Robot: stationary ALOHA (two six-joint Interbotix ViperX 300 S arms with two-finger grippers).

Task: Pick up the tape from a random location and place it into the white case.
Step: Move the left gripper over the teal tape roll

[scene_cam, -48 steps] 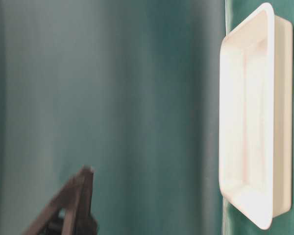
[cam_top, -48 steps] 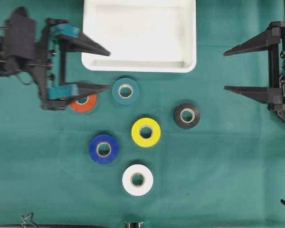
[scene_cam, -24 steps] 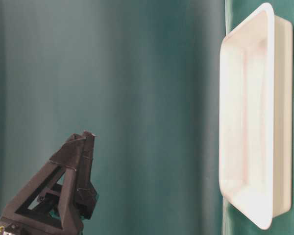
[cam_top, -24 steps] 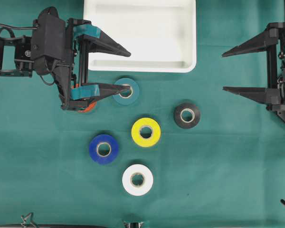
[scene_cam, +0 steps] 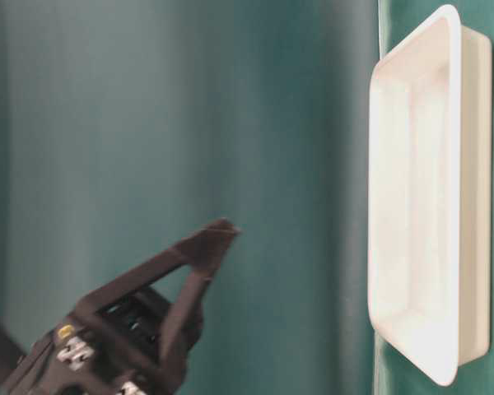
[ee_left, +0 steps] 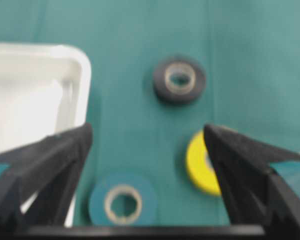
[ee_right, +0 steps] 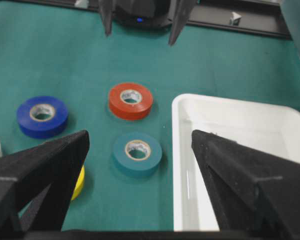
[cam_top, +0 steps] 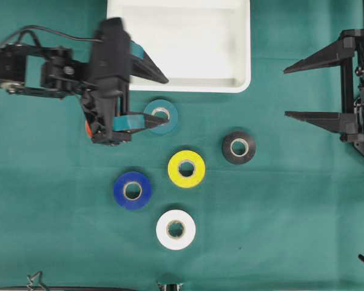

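- A green cloth covers the whole table. It is flat and smooth, and the wall behind in the table-level view looks green too, but blurry.
- The white case sits at 12 o'clock in the overhead view. It is a wide, shallow white tray with round corners and a raised rim, and nothing lies inside it.
- The left gripper hangs at about 10 o'clock, with its two black fingers spread wide apart. One finger tip is over the near rim of the case, the other over the teal tape. It holds nothing.
- The right gripper waits at 3 o'clock, fingers spread wide too, and holds nothing.
- Six tape rolls lie flat on the cloth, each with a round hole in the middle.
- The teal tape is just below the case.
- The orange tape is mostly hidden under the left gripper from above.
- The yellow tape is in the middle.
- The black tape is toward 3 o'clock.
- The blue tape is at 7 o'clock, and the white tape at 6 o'clock.
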